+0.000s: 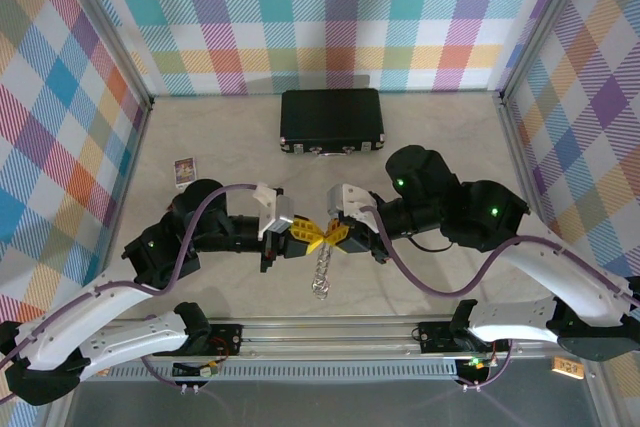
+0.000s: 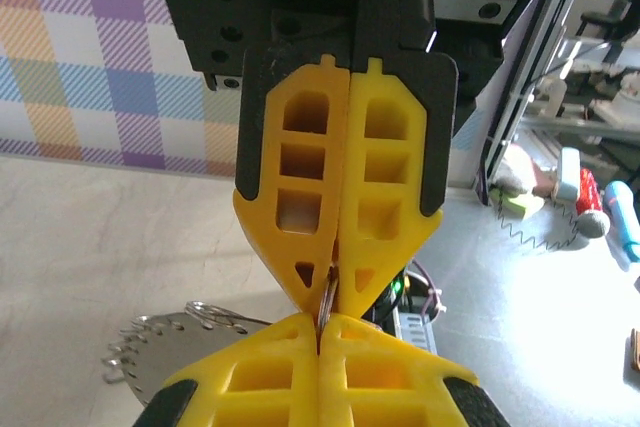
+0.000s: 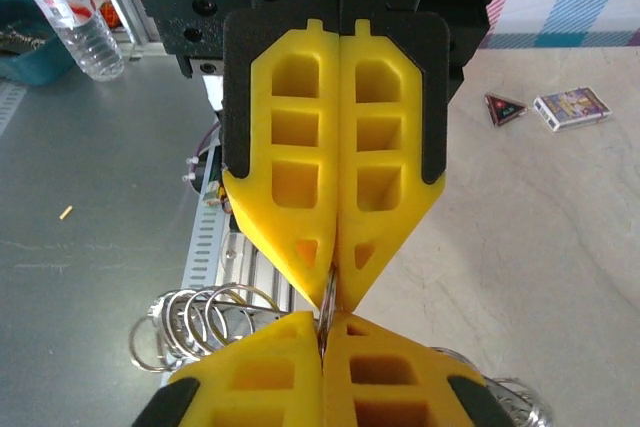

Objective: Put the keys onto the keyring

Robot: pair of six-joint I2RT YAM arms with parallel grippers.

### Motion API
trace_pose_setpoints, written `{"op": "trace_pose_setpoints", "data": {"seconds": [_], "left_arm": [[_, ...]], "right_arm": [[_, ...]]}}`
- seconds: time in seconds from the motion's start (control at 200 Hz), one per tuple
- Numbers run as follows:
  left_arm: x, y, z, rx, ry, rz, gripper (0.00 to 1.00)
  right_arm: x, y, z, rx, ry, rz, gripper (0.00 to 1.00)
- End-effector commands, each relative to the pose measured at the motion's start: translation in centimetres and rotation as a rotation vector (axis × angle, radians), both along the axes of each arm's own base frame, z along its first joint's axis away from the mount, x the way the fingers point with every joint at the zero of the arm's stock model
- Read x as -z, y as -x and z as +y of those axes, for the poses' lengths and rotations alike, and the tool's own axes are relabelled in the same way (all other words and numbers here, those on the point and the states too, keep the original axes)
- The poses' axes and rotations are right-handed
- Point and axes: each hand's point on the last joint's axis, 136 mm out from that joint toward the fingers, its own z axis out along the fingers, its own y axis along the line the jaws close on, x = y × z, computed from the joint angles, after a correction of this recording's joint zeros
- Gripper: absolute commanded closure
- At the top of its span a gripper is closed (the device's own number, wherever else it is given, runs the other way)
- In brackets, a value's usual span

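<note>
Keys (image 1: 320, 274), a silvery metal bunch strung as a chain, dangle just below the thin dark metal keyring (image 2: 328, 299), pinched tip to tip between your left gripper (image 1: 310, 240) and right gripper (image 1: 336, 237), both clamped tight on it. Expect a light, stiff, slippery, swinging load; hold the bare wire, not the keys.

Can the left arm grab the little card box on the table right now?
Probably not yet. The way to the card box looks free, but the left tool is shut on a thin ring, with the keys hanging below. It would have to let go first.
</note>
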Motion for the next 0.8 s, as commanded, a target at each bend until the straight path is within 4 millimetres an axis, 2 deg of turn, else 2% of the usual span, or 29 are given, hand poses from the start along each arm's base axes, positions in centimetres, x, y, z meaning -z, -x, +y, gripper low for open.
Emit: {"op": "trace_pose_setpoints", "data": {"seconds": [0.0,0.035,0.1,0.295,0.555,0.62,0.795], "left_arm": [[-4.5,0.5,0.4,0.004,0.186,-0.052,1.0],[-4.6,0.5,0.4,0.003,0.202,-0.051,1.0],[-5.2,0.6,0.5,0.008,0.241,-0.059,1.0],[-7.0,1.4,0.7,0.055,0.347,-0.075,1.0],[-7.7,1.9,0.5,0.101,0.401,-0.048,1.0],[-7.6,1.9,0.6,0.102,0.409,-0.045,1.0],[-7.7,1.9,0.6,0.104,0.415,-0.041,1.0]], "right_arm": [[-1.6,1.2,-0.1,-0.039,-0.085,0.006,0.84],[-1.9,1.4,-0.2,-0.037,-0.103,0.008,0.8],[-2.3,1.7,-0.5,-0.04,-0.132,0.011,0.78],[-2.8,2.0,-0.9,-0.033,-0.172,0.022,0.8],[-3.0,1.8,-1.2,-0.007,-0.191,0.01,0.79],[-3.1,1.8,-1.3,-0.004,-0.196,0.005,0.81],[-3.1,1.8,-1.3,-0.004,-0.198,0.003,0.93]]}}
